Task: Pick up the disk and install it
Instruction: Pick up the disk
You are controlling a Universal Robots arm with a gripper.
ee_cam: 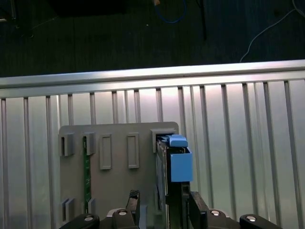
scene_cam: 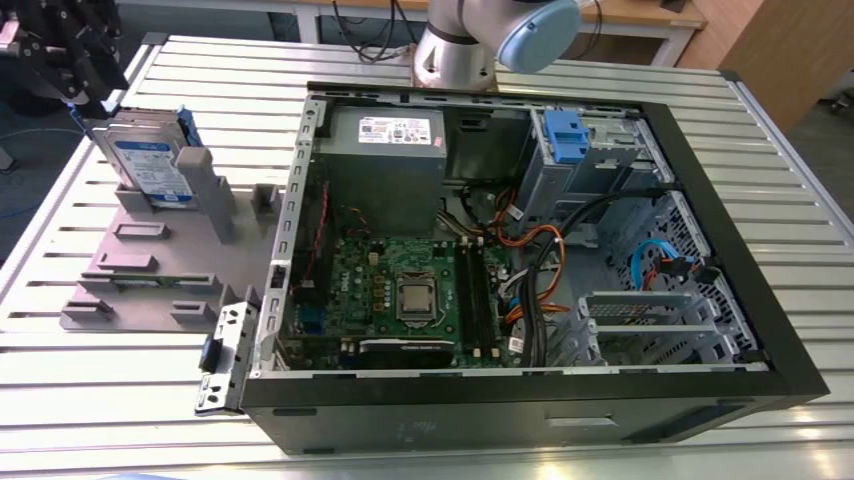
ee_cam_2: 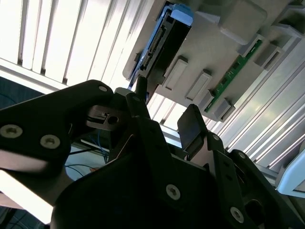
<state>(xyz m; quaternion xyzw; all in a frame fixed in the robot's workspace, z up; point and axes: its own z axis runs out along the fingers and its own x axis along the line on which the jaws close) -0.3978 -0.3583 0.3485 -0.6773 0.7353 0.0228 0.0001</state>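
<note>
Silver disk (scene_cam: 144,165) stands on edge in its grey holder (scene_cam: 147,270), at 10 o'clock in the exterior view, so the gripper (ee_cam: 164,204) can straddle it; fingers (ee_cam: 134,200) open either side, seemingly not yet pinching.

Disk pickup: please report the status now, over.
Gripper open, poised over the disk. It stands on edge in grey slotted holder, not lifted. No obstruction seen.

Metal disk (scene_cam: 144,165), blue plastic rails (ee_cam: 180,164)
</note>
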